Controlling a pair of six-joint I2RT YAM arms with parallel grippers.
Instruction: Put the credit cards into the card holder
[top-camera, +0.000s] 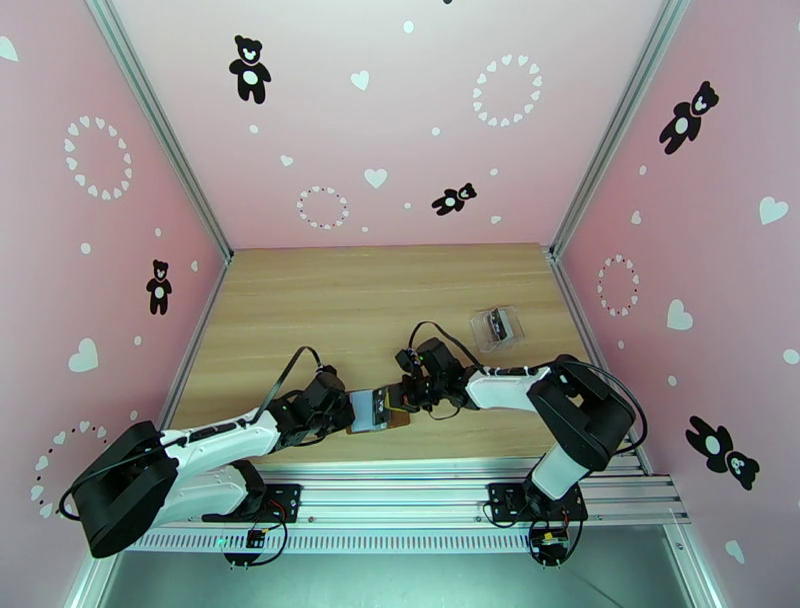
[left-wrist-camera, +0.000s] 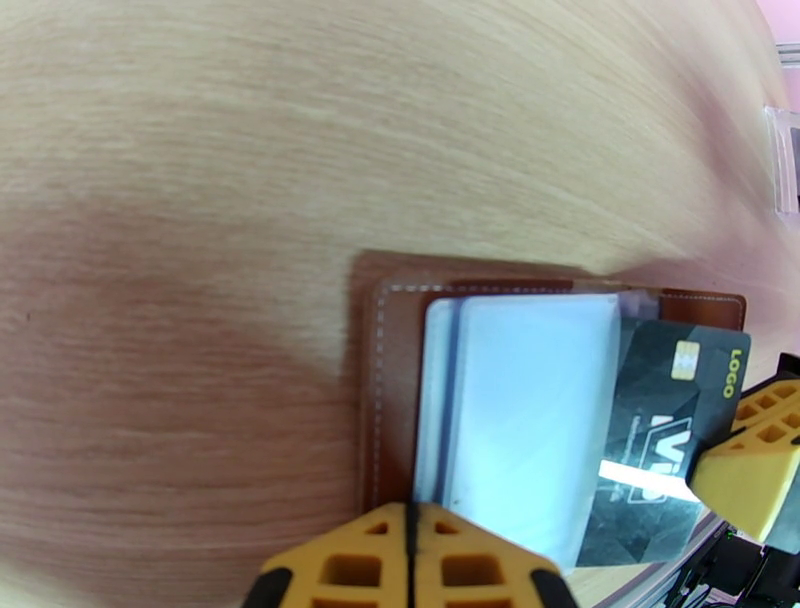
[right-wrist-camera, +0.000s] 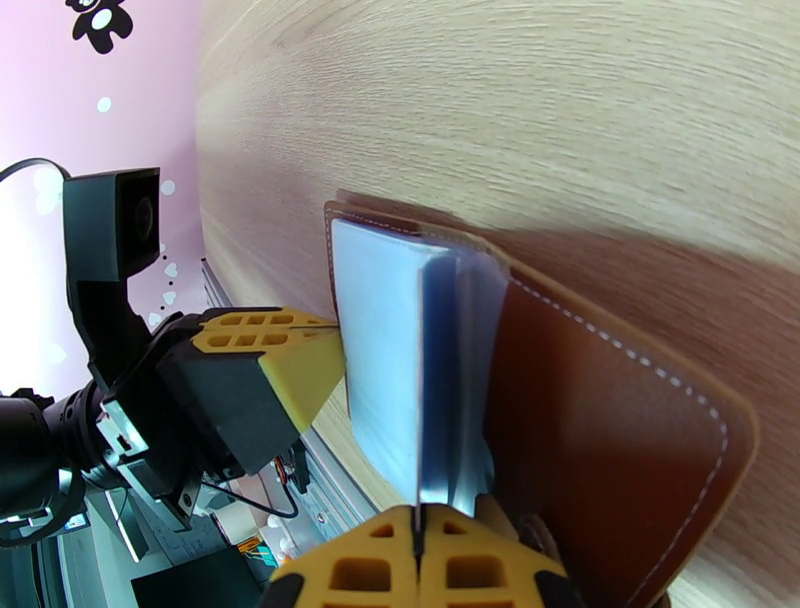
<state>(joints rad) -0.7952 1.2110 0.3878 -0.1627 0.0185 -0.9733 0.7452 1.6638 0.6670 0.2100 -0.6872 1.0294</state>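
The brown leather card holder (top-camera: 378, 410) lies open near the table's front edge, between both grippers. My left gripper (left-wrist-camera: 410, 515) is shut on the near edge of its see-through pockets (left-wrist-camera: 520, 400). A black credit card (left-wrist-camera: 665, 400) with pale print sticks partly out of a pocket on the right side. My right gripper (right-wrist-camera: 415, 520) is shut on that card's outer end, and one of its yellow fingers (left-wrist-camera: 745, 465) appears in the left wrist view. In the right wrist view the pockets (right-wrist-camera: 385, 340) fan upward from the leather (right-wrist-camera: 620, 430), with the left gripper's finger (right-wrist-camera: 275, 365) at their far edge.
A clear plastic box (top-camera: 497, 327) with something dark inside stands on the table behind the right arm. Bare wooden tabletop (top-camera: 330, 300) stretches behind the card holder. The metal rail (top-camera: 420, 490) runs just in front of it, and pink walls close in three sides.
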